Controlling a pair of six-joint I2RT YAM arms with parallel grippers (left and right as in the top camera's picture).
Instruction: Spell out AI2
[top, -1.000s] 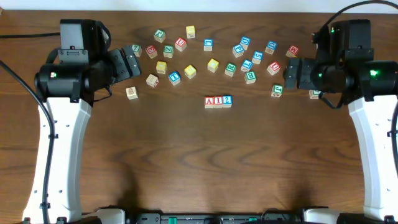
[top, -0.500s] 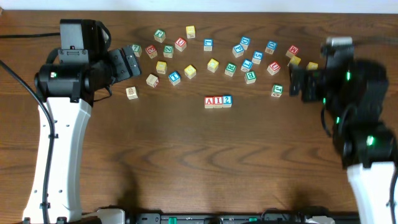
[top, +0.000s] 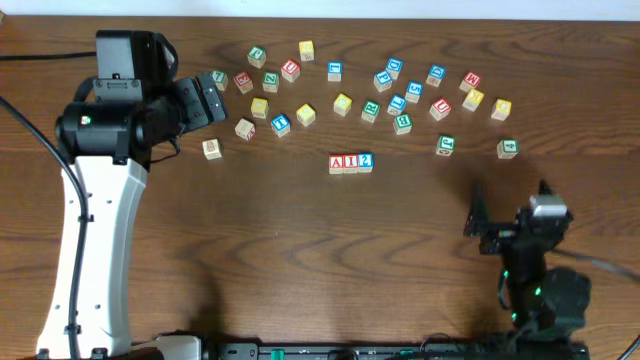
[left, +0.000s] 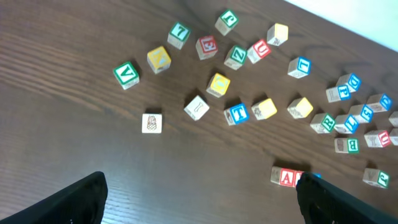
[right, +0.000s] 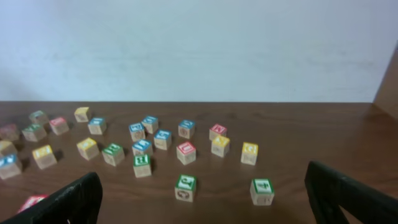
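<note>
Three blocks stand side by side in a row mid-table: a red A block (top: 337, 163), a red I block (top: 351, 162) and a blue 2 block (top: 365, 161). The A block also shows in the left wrist view (left: 285, 177). My left gripper (top: 210, 100) is open and empty at the back left, above loose blocks. My right gripper (top: 507, 208) is open and empty, raised at the front right, far from the row. Its fingers frame the right wrist view (right: 202, 199).
Several loose letter and number blocks lie scattered along the back of the table, from a green block (top: 219, 78) to a yellow one (top: 501, 109). A green 4 block (top: 508, 149) and another green block (top: 445, 146) sit nearest the right arm. A tan block (top: 211, 149) lies alone at left.
The right arm has swung from the back right down to the front right edge of the table, uncovering the blocks there. The left arm and the A-I-2 row have not moved.
</note>
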